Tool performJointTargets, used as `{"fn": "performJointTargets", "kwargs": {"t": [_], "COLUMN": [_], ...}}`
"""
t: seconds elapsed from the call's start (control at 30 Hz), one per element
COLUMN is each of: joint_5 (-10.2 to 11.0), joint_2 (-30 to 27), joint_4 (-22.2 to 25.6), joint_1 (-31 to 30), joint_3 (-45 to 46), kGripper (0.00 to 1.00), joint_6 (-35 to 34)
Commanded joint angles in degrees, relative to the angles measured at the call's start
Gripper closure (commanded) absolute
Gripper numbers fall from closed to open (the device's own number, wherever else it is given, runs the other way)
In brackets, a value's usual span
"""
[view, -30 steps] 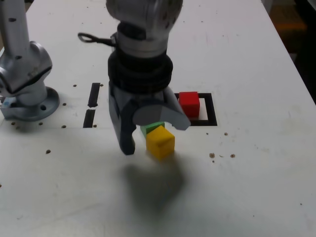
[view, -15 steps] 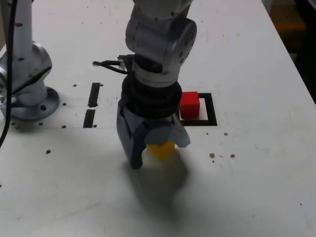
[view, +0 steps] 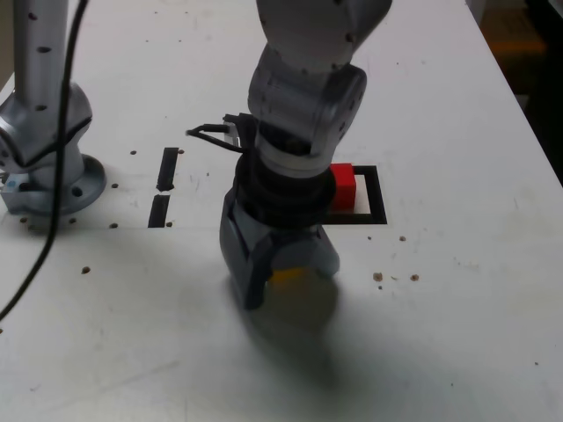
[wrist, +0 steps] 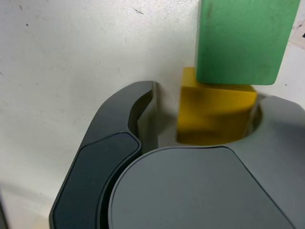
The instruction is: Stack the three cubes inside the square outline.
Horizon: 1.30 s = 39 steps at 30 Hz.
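The gripper (wrist: 213,90) has its fingers apart astride the yellow cube (wrist: 214,114), presumably to clamp it for stacking on the red cube (view: 345,187).

Yellow cube (wrist: 214,114) against green cube (wrist: 245,43); red cube (view: 344,188) inside square outline (view: 378,195).

Dim, uneven light; soft shadow below the arm (view: 299,105), glare patches.
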Motion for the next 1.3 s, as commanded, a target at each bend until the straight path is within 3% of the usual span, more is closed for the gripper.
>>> {"fn": "performJointTargets", "kwargs": {"t": [0.0,0.13,0.27,0.4,0.6,0.7,0.87,0.93,1.13,1.27], "joint_5": [0.52,2.22,3.15,3.62,3.64,5.22,11.71,13.07,12.21,11.65], "joint_2": [0.10,-0.17,-0.80,-1.98,-7.23,-10.28,-14.68,-14.76,-10.17,-8.04], "joint_4": [-0.04,0.24,1.36,4.63,14.86,17.39,17.89,17.95,18.60,18.62], "joint_1": [0.08,0.08,0.08,0.08,-0.99,-1.37,0.24,2.19,11.37,15.31], "joint_3": [-0.37,-0.67,-1.38,-3.41,-10.20,-12.04,-12.49,-12.81,-15.29,-15.77], "kGripper": [0.37,0.55,0.64,0.67,0.68,0.68,0.68,0.68,0.68,0.67], "joint_6": [0.03,-0.19,-0.19,-0.15,0.19,2.10,11.17,15.89,31.27,37.63]}}
